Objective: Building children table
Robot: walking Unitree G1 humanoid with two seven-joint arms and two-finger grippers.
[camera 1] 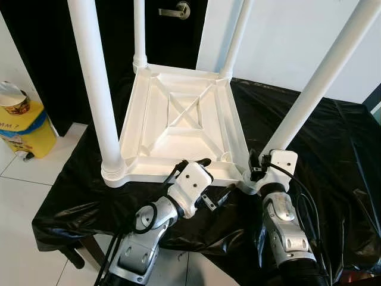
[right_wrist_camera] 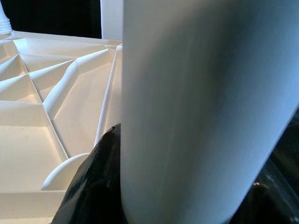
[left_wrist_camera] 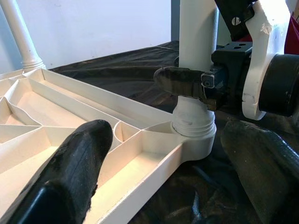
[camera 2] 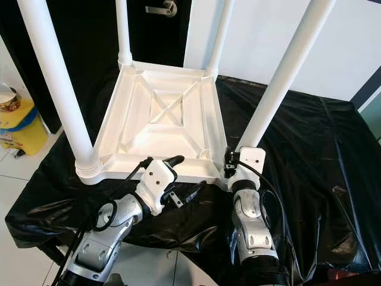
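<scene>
My right gripper [camera 1: 255, 165] is clamped round the base of the near-right leg [camera 1: 309, 98], fingers closed on it just above the threaded collar; one finger [left_wrist_camera: 180, 80] wraps the post in the left wrist view, and in the right wrist view the leg sits tight against the lower black pad [right_wrist_camera: 96, 186]; right forearm comes up almost vertical from below, wrist bent in toward the table corner; my left gripper [camera 1: 205, 179] is spread wide with nothing held, upper finger [camera 1: 193, 162] lying over the near rim of the tabletop, lower finger [camera 1: 221, 195] below the rim over the black sheet; left arm angles up from lower left, wrist turned toward the right corner; upturned white plastic tabletop [camera 1: 178, 119], one, ribbed underside up with an X brace in the middle; four white round legs standing up from its corners, near-left leg [camera 1: 95, 89], and two at the back; it all rests on a surface draped in black plastic sheet [camera 1: 333, 155]; pale tiled floor [camera 1: 24, 214] to my left; a yellow container [camera 1: 24, 128] there with a blue band; dark door with a lever handle [camera 1: 177, 10] behind, white wall [camera 1: 297, 42] at right.
</scene>
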